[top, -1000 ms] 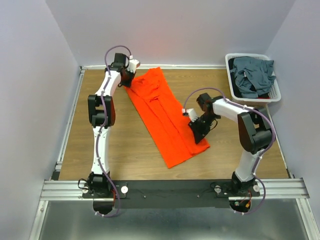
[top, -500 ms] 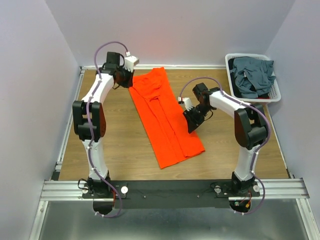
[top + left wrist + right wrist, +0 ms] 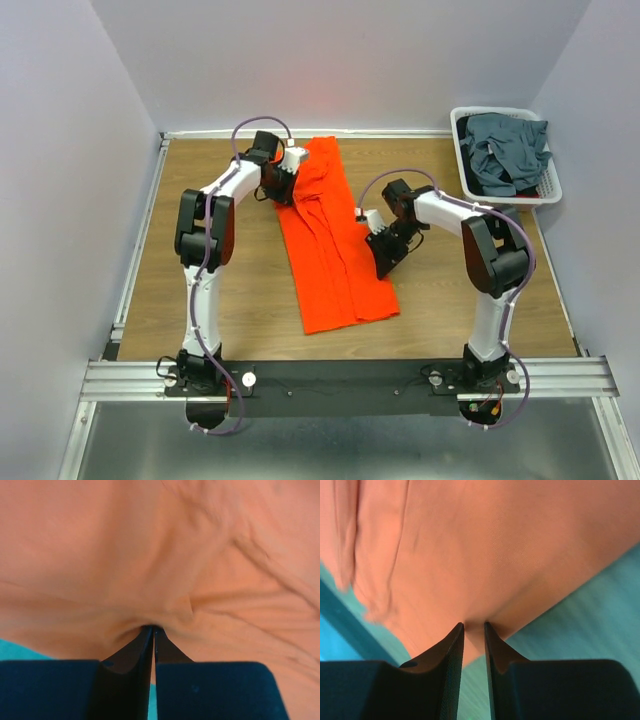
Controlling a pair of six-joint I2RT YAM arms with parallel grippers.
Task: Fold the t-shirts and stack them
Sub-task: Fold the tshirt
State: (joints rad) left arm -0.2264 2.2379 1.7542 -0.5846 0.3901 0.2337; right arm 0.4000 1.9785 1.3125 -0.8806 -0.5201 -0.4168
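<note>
L gripper point(image 3: 152, 630): fingers point(image 3: 127, 655) nearly touching, clamped on a pucker of the orange-red t-shirt point(image 3: 325, 240). In the L wrist view the cloth bunches right into the tips. From the top cam the grip pt is at the shirt's far end, on the long edge facing away from the white slatted basket point(image 3: 512, 197).

R gripper point(image 3: 473, 626): 2 fingers w/ a thin gap and orange cloth at their tips, so it's at the same shirt's edge but not gripping it. Bare table surface shows just past that edge. From the top cam the tips are on the long edge facing the basket, toward the near end.

Shirt: 1 long narrow strip lying flat on the wood table point(image 3: 250, 290), w/ lengthwise creases down the middle. Its near end drifts a bit toward the basket side. The whole shirt is left of the basket and well apart from it.

Arms: the L arm comes in from the side away from the basket. The R arm sits between shirt and basket, w/ its elbow nearer the basket.

Slate-grey t-shirts point(image 3: 505, 150): crumpled heap inside the basket, piled up to about rim height. Can't tell how many, they're too tangled.
</note>
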